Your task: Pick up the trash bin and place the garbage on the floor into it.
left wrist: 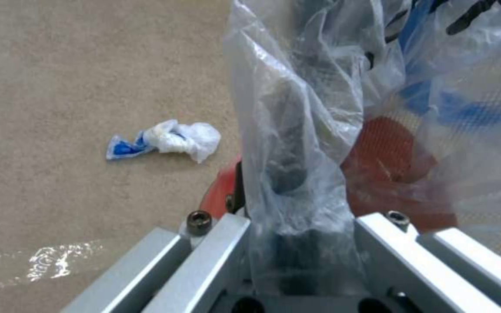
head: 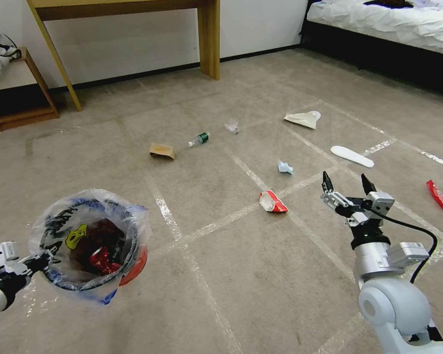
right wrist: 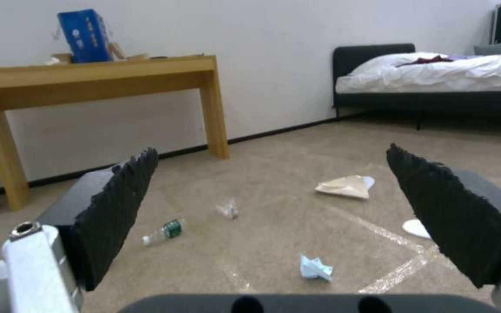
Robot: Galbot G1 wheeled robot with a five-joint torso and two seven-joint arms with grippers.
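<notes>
Broadly, the floor (head: 261,275) of beige carpet crossed by shiny tape lines spreads ahead of me to a bed (head: 389,24) at far right and a wooden table (head: 133,10) at far left. Near left, my left gripper (head: 37,260) is clamped on the rim of the trash bin (head: 135,268), pinching the clear printed liner (head: 88,216) against the red wall and holding the bin off the carpet; red wrappers (head: 101,258) already lie inside. Near right, my right gripper (head: 344,184) hangs above the carpet with its two black toothed fingers (right wrist: 117,208) spread wide, empty.

Garbage is scattered between them and beyond. A red-and-white wrapper (head: 273,201) lies just left of my right gripper, with a pale blue crumpled tissue (head: 285,167) a little farther off. A white flat oval piece (head: 352,156) lies beyond my right gripper, and a red wrapper (head: 441,197) sits at far right. Farther out lie a tan paper bag (head: 302,118), a brown flattened packet (head: 162,150), a small green-labelled bottle (head: 199,139) and a scrap of clear plastic (head: 232,127). My left wrist camera catches a blue-and-white wrapper (left wrist: 166,140) on the carpet beside the bin.
</notes>
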